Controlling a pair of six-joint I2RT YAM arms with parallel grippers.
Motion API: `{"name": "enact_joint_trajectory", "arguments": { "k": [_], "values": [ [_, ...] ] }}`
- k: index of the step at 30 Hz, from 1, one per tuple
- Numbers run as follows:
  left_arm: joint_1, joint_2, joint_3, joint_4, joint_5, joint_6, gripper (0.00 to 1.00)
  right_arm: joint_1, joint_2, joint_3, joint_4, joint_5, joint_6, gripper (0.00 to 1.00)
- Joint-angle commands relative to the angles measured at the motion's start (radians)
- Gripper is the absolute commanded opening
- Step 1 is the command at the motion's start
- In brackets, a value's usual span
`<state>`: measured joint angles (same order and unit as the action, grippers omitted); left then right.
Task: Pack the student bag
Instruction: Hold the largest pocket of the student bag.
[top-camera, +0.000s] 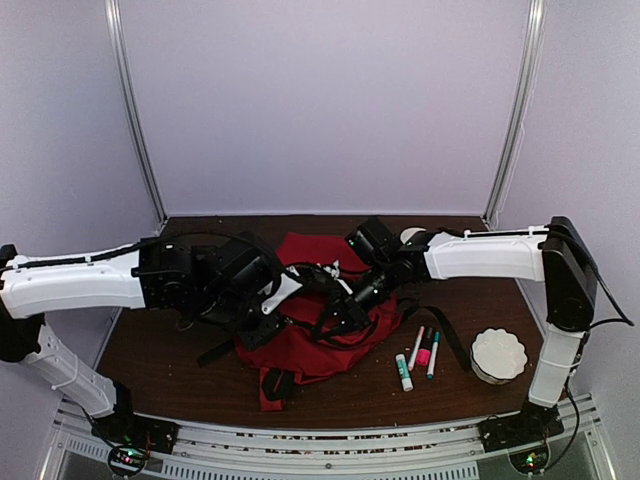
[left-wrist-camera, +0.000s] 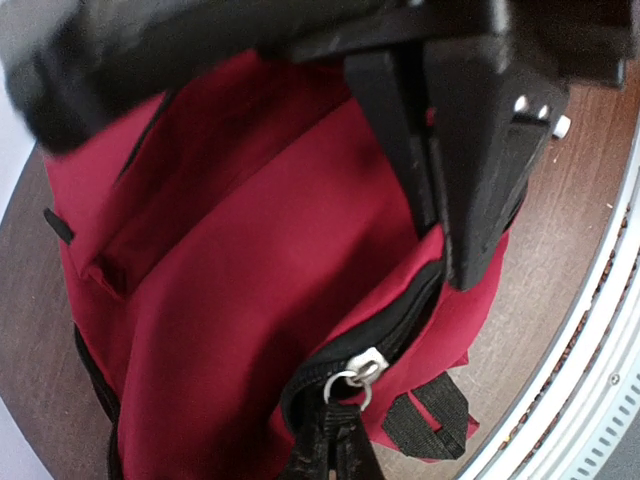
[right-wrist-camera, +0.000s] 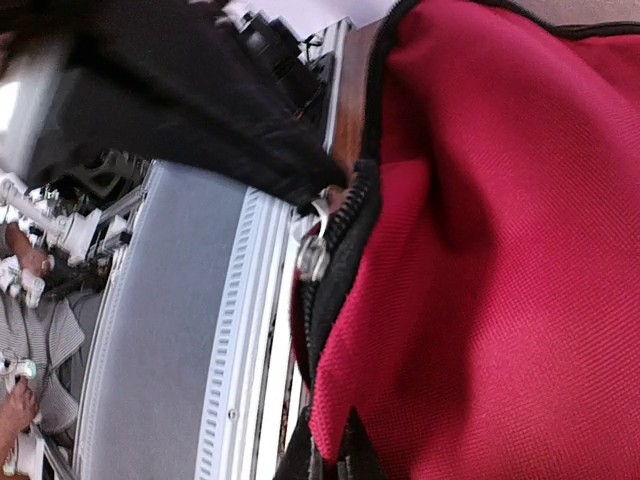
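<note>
The student bag (top-camera: 310, 345) is a red backpack lying in the middle of the table, with black straps and a black zip. In the left wrist view my left gripper (left-wrist-camera: 335, 448) is shut on the pull at the silver zip slider (left-wrist-camera: 366, 364) of the bag (left-wrist-camera: 230, 260). In the right wrist view my right gripper (right-wrist-camera: 330, 462) is shut on the red fabric edge of the bag (right-wrist-camera: 500, 260) beside the zip; the slider (right-wrist-camera: 314, 256) sits just ahead. In the top view both grippers, left (top-camera: 283, 300) and right (top-camera: 342, 308), meet over the bag.
Three markers (top-camera: 418, 355) lie on the table to the right of the bag. A white fluted bowl (top-camera: 498, 355) stands at the front right. Black straps (top-camera: 445, 335) trail off the bag. The table's metal front rail (left-wrist-camera: 590, 390) runs close by.
</note>
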<state>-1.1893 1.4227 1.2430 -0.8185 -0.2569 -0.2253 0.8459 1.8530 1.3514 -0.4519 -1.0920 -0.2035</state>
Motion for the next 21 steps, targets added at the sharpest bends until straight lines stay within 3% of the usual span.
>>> {"name": "enact_joint_trajectory", "arguments": {
  "k": [1,4,9,16,21],
  "values": [
    [-0.010,-0.059,-0.138,0.035,0.004,-0.074,0.00,-0.027,-0.066,-0.002,-0.259,-0.037,-0.270,0.00],
    [-0.010,-0.103,-0.241,0.032,0.002,-0.113,0.00,-0.053,-0.076,-0.001,-0.476,-0.024,-0.464,0.00],
    [-0.010,-0.165,-0.339,-0.002,-0.089,-0.160,0.00,-0.086,-0.089,-0.011,-0.638,0.023,-0.636,0.00],
    [0.030,-0.219,-0.319,-0.108,-0.219,-0.207,0.00,-0.158,-0.101,-0.012,-0.728,0.059,-0.741,0.00],
    [0.087,-0.284,-0.197,-0.247,-0.319,-0.242,0.00,-0.202,-0.115,-0.013,-0.752,0.108,-0.754,0.00]
  ]
}}
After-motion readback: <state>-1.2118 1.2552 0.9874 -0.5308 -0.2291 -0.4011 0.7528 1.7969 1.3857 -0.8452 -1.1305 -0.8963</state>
